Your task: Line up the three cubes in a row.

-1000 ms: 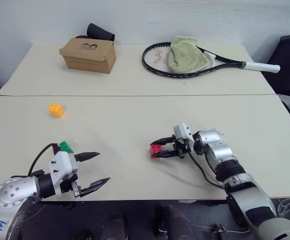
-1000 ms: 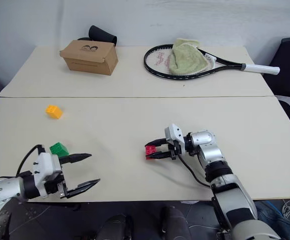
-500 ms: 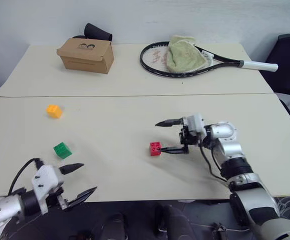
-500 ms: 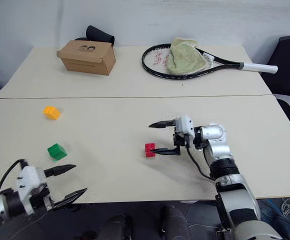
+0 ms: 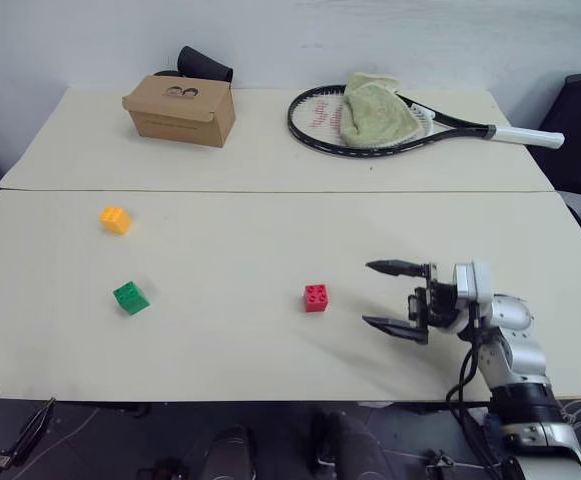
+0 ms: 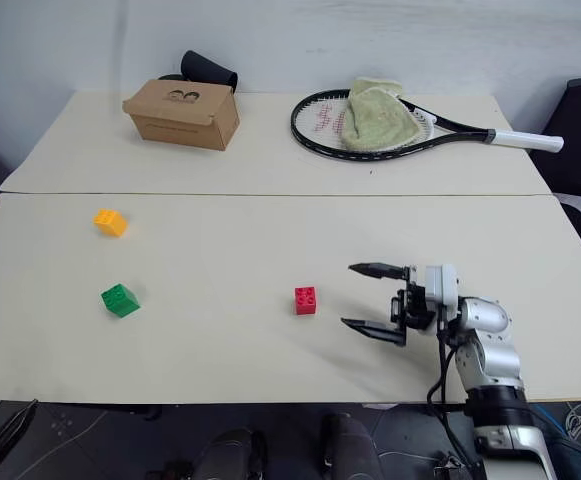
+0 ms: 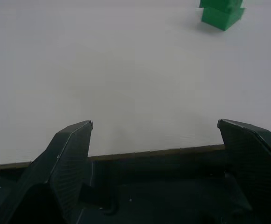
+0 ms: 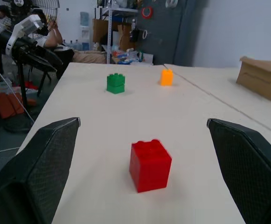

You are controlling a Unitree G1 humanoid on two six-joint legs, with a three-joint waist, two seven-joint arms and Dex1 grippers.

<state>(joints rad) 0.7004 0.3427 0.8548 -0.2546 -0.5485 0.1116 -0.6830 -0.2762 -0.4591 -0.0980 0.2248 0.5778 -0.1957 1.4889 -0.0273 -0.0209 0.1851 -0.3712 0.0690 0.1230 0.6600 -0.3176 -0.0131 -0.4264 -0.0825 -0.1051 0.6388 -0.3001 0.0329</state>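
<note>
— Right tool (image 5: 388, 296): two black fingers wide apart, holding nothing, low over the table (image 5: 270, 240), pointing at the red cube (image 5: 316, 298).
— And touching it?
— No. A gap between them. Sits alone near the middle of the table.
— Left tool (image 7: 156, 135)?
— Fingers wide apart too, empty, by the table's near edge. Green cube (image 5: 130, 298) well ahead of it.
— And the yellow-orange cube (image 5: 115, 219)?
— Just behind the green one, far from the red. No row yet.
</note>
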